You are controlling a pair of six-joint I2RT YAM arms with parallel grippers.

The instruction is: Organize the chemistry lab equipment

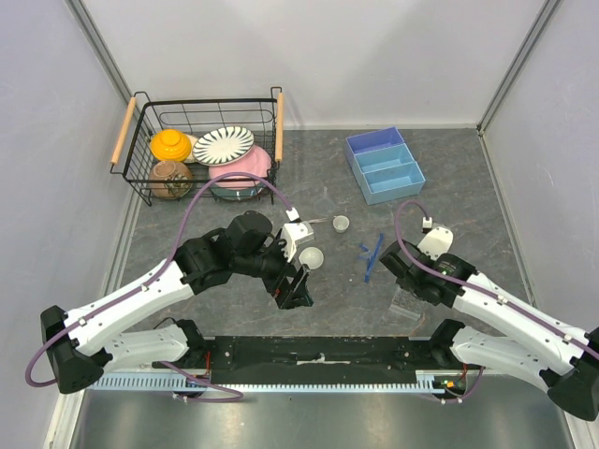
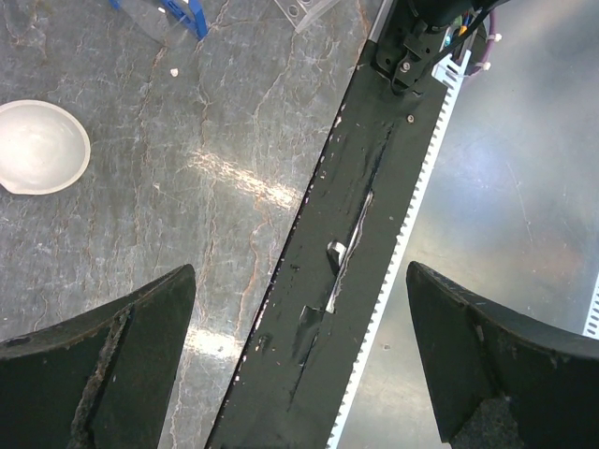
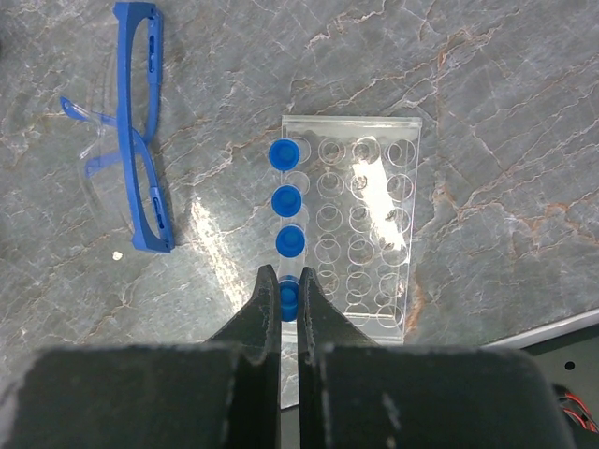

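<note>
Near edge of the counter point(image 1: 449, 196), right of centre: clear plastic tube rack point(image 3: 365, 224), lying flat, with four blue-capped tubes point(image 3: 287, 199) upright in its outer column.
Right tool point(image 3: 289, 283): fingers pinched close on the blue cap of the end tube point(image 3: 289, 301), seated in the column with empty space still left toward the near edge.
Left tool point(image 2: 299, 374): fingers spread wide with nothing between them, hanging over the counter, short of the black rail point(image 2: 356, 234) along the near edge, left of centre.
White dome-shaped dish point(image 1: 311, 256): mid-counter, near the left tool on its far side, apart from it.
Tiny white cup point(image 1: 341, 223): near the dish, toward the far edge, not touching it.
Blue-framed clear glasses point(image 3: 140, 168): beside the rack on the tubes' side, apart from it, between rack and dish.
Blue divided tray point(image 1: 384, 165): close to the far edge, right of centre.
Black wire basket point(image 1: 140, 173): far left corner, holding crockery point(image 1: 223, 145).
</note>
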